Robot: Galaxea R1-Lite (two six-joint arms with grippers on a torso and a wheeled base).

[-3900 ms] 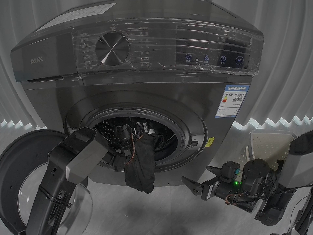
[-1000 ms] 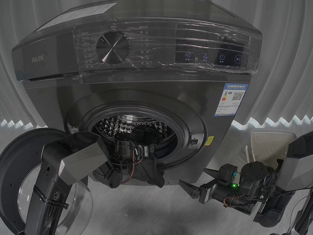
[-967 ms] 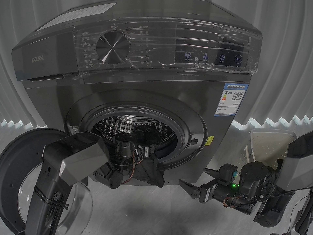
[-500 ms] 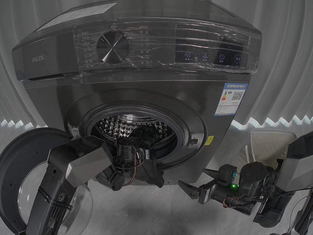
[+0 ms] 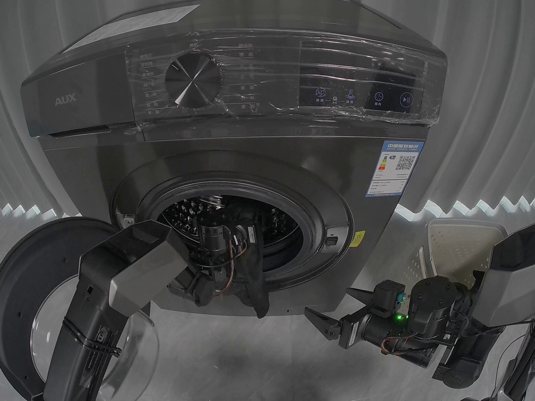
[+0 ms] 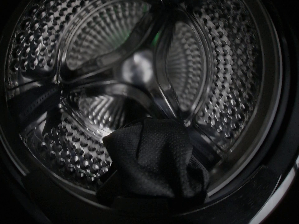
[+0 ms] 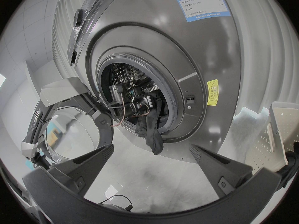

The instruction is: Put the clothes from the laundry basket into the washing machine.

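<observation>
Garment (image 5: 257, 285), limp and light, hung at 6 o'clock of the washing machine (image 5: 334, 168) mouth, pinchable anywhere; left hand (image 5: 239, 235) grip was unclear, right hand (image 5: 330, 303) gaped empty.

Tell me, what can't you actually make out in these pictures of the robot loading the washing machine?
- Laundry basket: head view, the right arm covers its lower part; whether clothes remain inside is unclear.
- Left claw: head view, its wrist and the dark cloth cover it, so its grip is unreadable.
- What garment the dark cloth is: left wrist view, too dim inside the drum.
</observation>
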